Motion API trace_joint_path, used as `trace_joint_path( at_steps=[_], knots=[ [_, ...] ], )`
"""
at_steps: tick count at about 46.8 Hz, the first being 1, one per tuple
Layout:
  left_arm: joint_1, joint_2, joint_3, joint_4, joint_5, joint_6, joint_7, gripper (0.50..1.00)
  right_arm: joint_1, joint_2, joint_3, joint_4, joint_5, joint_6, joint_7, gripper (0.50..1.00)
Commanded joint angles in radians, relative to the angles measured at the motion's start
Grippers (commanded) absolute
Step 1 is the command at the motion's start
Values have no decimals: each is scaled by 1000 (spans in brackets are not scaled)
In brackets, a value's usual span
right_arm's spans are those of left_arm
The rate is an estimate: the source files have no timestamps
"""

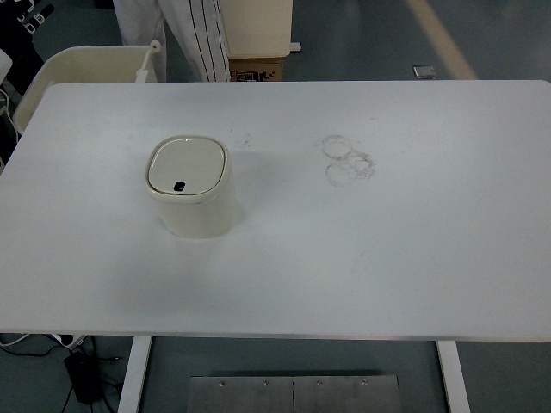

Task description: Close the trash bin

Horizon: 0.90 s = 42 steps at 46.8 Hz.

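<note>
Neither of my hands shows over the table, so I cannot tell how my fingers stand; the cream trash bin sits upright on the left half, its lid lying flat and shut. Faint ring marks lie well apart to its right; a person's striped trousers show beyond the far edge.

A lab or workshop: bare white table, painted concrete floor, white-coated person.
</note>
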Motion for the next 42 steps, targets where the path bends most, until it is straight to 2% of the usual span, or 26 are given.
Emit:
trace_joint_path(
  at_steps=[1,12,21,42],
  knots=[
    [37,-3,-18,11,-13,0,0,1000,0,0,0,0,0,0,0,991],
    [152,-11,-87,17,-21,-3,0,1000,0,0,0,0,-1,0,0,991],
    [219,-17,-94,17,-19,-5,-3,1000,0,0,0,0,-1,0,0,991],
    [242,-17,-92,17,-11,-6,-3,1000,-2,0,0,0,-1,0,8,991]
  ],
)
